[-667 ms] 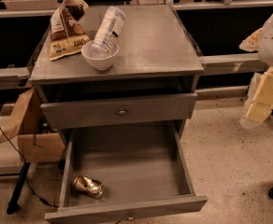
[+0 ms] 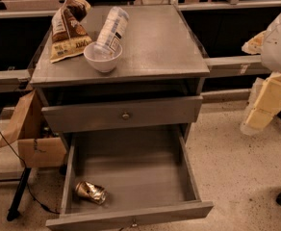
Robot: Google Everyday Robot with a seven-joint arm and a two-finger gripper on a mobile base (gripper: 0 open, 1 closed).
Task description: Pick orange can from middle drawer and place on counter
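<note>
Drawer holds one orange can; one tool far right, state unclear.

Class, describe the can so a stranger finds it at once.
Start at the open drawer of the grey cabinet. In its front left corner, far from the end effector at the picture's right edge, lies the orange can. It is dented, shiny and alone there, unlike the bottle and bowl on the counter.
</note>
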